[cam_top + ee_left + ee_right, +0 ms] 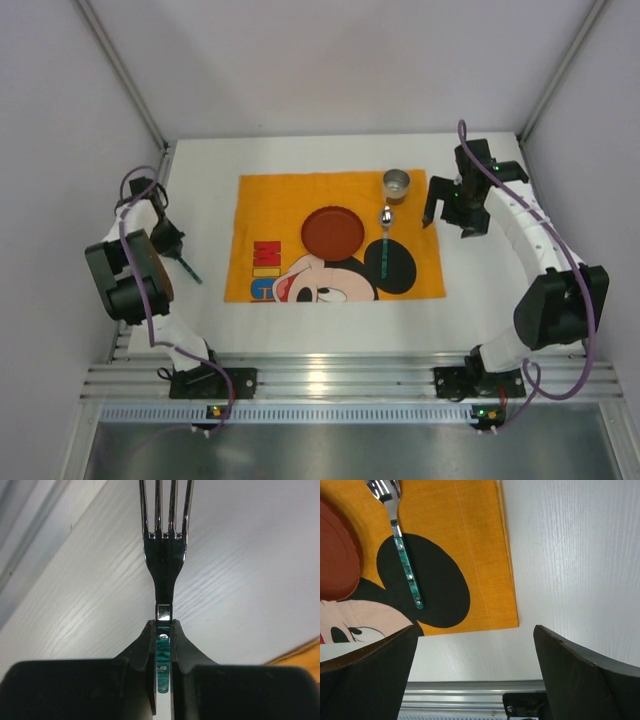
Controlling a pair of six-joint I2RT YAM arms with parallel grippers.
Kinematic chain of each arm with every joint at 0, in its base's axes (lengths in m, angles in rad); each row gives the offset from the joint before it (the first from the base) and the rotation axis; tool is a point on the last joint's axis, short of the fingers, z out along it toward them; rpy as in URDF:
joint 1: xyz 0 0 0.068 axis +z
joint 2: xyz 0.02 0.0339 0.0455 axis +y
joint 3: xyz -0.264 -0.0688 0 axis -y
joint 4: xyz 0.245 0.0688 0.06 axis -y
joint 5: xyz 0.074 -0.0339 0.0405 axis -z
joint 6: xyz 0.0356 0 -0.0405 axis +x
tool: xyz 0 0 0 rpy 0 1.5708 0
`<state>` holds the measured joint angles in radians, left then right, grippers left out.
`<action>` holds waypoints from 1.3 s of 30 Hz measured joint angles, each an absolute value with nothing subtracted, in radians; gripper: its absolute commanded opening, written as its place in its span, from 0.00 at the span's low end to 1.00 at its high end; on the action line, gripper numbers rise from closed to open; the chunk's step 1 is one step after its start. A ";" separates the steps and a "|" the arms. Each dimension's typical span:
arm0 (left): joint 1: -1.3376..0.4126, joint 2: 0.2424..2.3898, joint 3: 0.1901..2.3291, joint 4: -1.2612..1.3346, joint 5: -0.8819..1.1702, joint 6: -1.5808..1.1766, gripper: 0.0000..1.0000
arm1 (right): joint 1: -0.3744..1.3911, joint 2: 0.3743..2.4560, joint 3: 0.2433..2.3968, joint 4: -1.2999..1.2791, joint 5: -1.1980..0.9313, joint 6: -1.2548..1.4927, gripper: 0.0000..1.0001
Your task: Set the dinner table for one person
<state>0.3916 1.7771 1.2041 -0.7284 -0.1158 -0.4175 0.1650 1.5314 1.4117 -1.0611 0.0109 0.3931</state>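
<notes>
The white dinner table [300, 330] carries an orange Mickey Mouse cloth [270, 200]. On the cloth lie a red plate [333, 232], a small metal cup [396, 183] and a green-handled spoon [385, 245] just right of the plate. My left gripper [172, 245] is left of the cloth and is shut on the green handle of a fork [164, 555], tines pointing away over bare table. My right gripper [448, 215] hangs open and empty by the cloth's right edge; the spoon [405, 565] and the plate's rim [337, 555] show in its wrist view.
The cloth's corner [300, 655] shows at the lower right of the left wrist view. A metal rail [320, 380] runs along the near table edge, by the arm bases. White walls close in the table on three sides.
</notes>
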 measured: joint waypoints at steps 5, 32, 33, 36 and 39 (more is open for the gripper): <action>0.260 1.776 1.391 -0.718 -0.161 -0.416 0.00 | 0.165 1.532 1.438 -1.058 -0.009 0.393 1.00; -0.285 2.043 1.488 -0.661 0.020 -0.389 0.00 | 0.165 1.385 1.369 -1.067 -0.021 0.404 1.00; -0.285 2.042 1.487 -0.660 0.019 -0.388 0.00 | 0.165 1.385 1.369 -1.067 -0.021 0.404 1.00; -0.289 2.040 1.484 -0.657 0.010 -0.386 0.17 | 0.165 1.385 1.369 -1.071 -0.021 0.403 1.00; -0.292 2.039 1.483 -0.651 0.007 -0.388 0.67 | 0.165 1.386 1.369 -1.075 -0.021 0.402 1.00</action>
